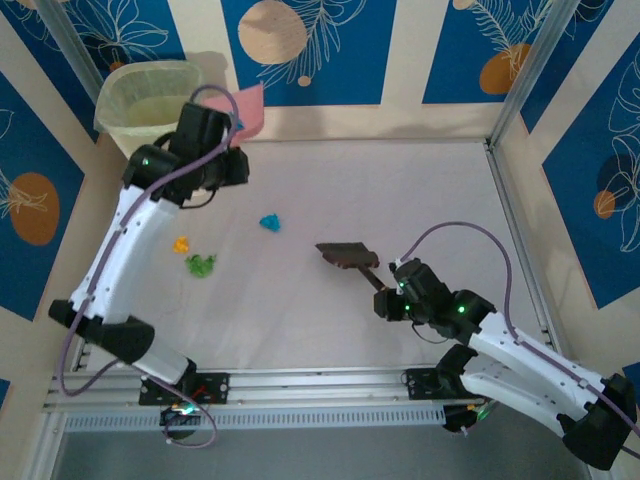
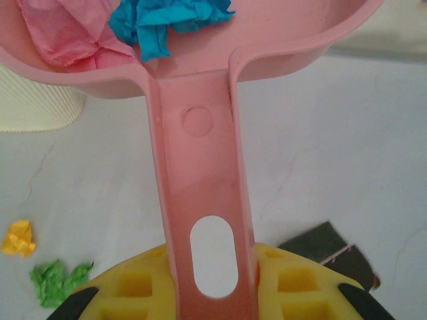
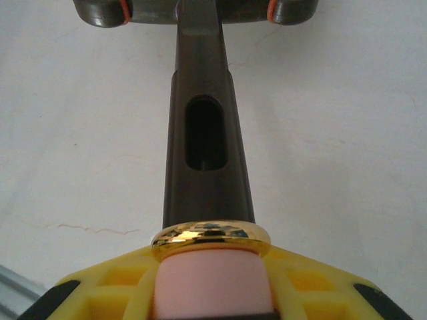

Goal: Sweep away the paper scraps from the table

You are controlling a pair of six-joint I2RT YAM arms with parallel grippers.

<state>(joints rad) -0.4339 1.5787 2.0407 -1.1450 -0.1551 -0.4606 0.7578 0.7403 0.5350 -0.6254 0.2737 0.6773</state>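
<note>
Yellow-padded right gripper (image 3: 210, 293) is clamping narrow on the dark brown brush (image 1: 347, 256), jaws closing on its handle just behind a gold ring. Brush head is sitting mid-table (image 1: 430, 190), pointing away from the right arm.

Left of the brush, three loose paper scraps are lying on the bare surface. The green scrap (image 1: 200, 265) is sitting nearest, the orange scrap (image 1: 181, 243) just beyond it, and the cyan scrap (image 1: 270, 222) further right, apart from the other two.

Further back, the left gripper (image 2: 213, 297) is pinching near-shut on the flat handle of the pink dustpan (image 2: 200, 167). The pan is carrying a pink wad (image 2: 63, 33) and a blue wad (image 2: 167, 20). It is hanging at the far left corner, just beside the cream ribbed bin (image 1: 150, 95).
</note>
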